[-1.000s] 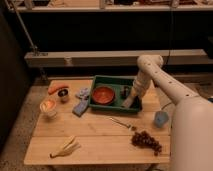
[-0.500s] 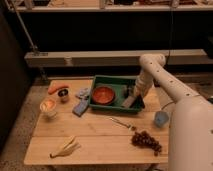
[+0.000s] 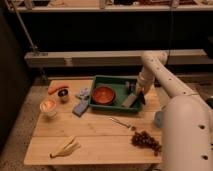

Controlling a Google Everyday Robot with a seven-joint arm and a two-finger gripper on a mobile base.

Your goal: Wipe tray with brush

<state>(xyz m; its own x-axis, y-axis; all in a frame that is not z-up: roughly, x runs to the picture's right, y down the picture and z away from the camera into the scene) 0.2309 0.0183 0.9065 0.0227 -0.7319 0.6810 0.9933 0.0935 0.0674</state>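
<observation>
Looks like a robotics lab setup, not a real kitchen: a plain wooden bench [image 3: 95, 137] on a speckled floor [image 3: 20, 135], metal shelving rails [image 3: 100, 57] behind it, and food props like grapes [image 3: 146, 140], a banana [image 3: 65, 147] and a carrot [image 3: 56, 86] laid out. The gripper [image 3: 134, 92] hangs over the tray [image 3: 116, 80].

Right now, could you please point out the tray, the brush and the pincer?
tray [image 3: 116, 92]: camera view, bare green floor.
brush [image 3: 130, 100]: camera view, pale top face.
pincer [image 3: 135, 90]: camera view, tip, just above the brush inside the tray.
</observation>
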